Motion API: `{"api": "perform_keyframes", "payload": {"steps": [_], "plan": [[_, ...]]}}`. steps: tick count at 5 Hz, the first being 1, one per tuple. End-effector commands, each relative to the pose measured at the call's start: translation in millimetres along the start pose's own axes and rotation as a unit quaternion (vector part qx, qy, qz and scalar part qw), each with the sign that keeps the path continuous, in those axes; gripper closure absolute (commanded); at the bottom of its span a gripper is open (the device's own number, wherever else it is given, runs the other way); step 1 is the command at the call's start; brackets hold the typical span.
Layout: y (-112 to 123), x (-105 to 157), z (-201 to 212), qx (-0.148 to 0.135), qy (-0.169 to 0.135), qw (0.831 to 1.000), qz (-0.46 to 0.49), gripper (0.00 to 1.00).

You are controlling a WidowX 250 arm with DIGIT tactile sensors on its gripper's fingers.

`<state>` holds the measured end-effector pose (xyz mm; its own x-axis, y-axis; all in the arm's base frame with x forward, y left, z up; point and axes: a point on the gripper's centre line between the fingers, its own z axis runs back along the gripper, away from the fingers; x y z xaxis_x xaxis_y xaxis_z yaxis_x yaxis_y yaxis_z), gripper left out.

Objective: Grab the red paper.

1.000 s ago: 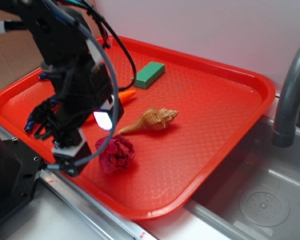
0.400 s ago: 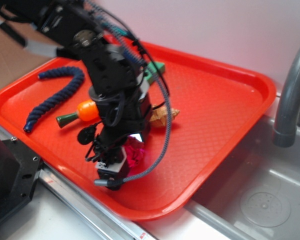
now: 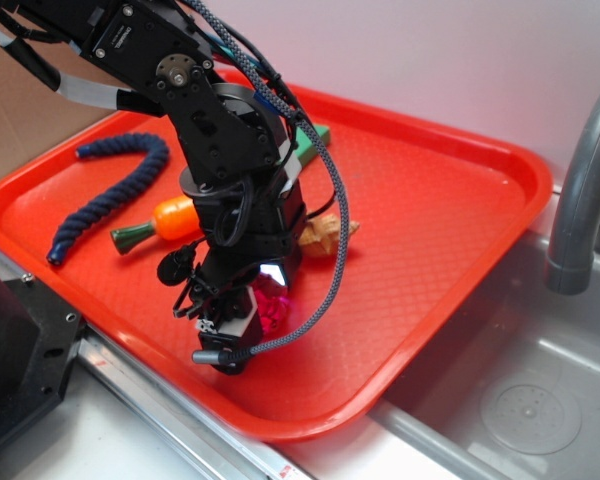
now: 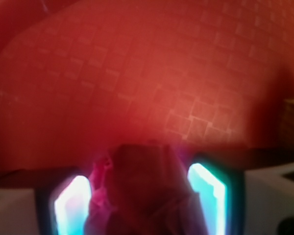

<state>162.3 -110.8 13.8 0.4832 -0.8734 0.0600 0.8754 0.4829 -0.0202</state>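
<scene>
On my exterior feed I saw, from the left, a dark blue twisted rope (image 3: 110,187) and an orange plastic carrot with a green stem (image 3: 160,223) lying on the bright red plastic tray (image 3: 450,215). The black gripper (image 3: 232,340) stood low at centre frame. My wrist feed showed the crumpled crimson paper ball (image 4: 139,188) at bottom centre between its two glowing fingers (image 4: 208,191), which flanked it closely, though I could not tell whether they had clamped it.

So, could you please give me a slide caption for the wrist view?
Crumpled red paper sits between the gripper fingers, low over the red tray.
</scene>
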Motion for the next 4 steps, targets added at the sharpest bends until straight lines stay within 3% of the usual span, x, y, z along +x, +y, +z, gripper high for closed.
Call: {"api": "perform_keyframes", "payload": {"steps": [1,2,3,4], "plan": [[2.2,-18.3,54.6,0.055,0.038,0.982,0.177,1.00],[3.8,-17.3,104.6,0.065,0.027,0.959,0.274,1.00],[9.9,-20.3,134.5,0.059,0.041,0.919,0.387,1.00],[19.3,-27.5,163.1,0.009,0.023,0.890,0.455,1.00]]}}
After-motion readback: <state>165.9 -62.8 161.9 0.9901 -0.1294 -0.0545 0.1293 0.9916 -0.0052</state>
